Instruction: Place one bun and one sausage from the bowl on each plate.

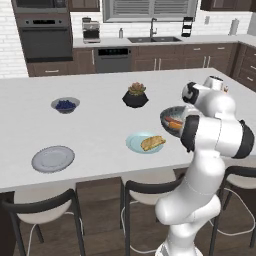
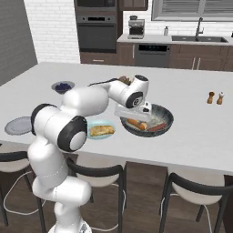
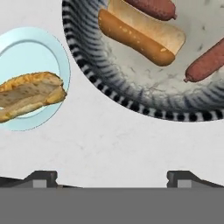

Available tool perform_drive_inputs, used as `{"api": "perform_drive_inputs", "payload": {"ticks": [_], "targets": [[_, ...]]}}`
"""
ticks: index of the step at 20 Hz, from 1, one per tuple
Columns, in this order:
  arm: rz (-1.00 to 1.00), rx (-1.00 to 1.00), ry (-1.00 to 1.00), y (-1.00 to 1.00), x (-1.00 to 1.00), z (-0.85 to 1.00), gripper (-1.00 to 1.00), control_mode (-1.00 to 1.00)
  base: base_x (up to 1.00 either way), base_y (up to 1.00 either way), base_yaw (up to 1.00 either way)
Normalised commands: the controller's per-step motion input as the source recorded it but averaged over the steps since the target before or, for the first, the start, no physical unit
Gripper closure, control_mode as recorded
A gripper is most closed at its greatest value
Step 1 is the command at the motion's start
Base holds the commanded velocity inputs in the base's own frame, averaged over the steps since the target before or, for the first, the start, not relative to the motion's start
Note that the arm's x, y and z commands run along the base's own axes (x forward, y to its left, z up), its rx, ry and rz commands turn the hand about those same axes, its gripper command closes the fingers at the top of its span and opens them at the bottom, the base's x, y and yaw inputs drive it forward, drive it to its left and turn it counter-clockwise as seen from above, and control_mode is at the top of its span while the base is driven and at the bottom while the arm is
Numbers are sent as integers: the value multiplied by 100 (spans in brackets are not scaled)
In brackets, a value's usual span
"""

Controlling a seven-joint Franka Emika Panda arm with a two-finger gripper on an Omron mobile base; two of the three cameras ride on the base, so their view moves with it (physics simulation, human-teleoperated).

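Two plates (image 1: 53, 159) lie on white island (image 1: 100, 125).

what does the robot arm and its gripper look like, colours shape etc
The arm is built of glossy white, rounded segments joined by dark, near-black bands, with round dark caps at some joints. A thin dark cable arcs along the forearm. The gripper has two small dark fingers with blocky tips and lighter grey patches.

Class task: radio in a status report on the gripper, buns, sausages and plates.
Gripper open, empty. Teal plate holds one bun; grey plate bare. Bowl holds bun, two sausages.
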Motion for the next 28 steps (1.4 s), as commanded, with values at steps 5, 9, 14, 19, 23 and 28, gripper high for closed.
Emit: {"api": "perform_drive_inputs", "payload": {"ticks": [5, 9, 14, 19, 23, 28], "targets": [[0, -10, 0, -1, 40, -30, -100, -100, 0, 0, 0], [0, -8, 0, -8, 27, -24, -100, -100, 0, 0, 0], [0, -5, 0, -19, 46, -18, -100, -100, 0, 0, 0], [0, -1, 0, -9, 36, -17, -100, -100, 0, 0, 0], [0, 0, 4, 0, 4, -26, -100, -100, 0, 0, 0], [0, -2, 0, 0, 26, -27, -100, -100, 0, 0, 0]]}}
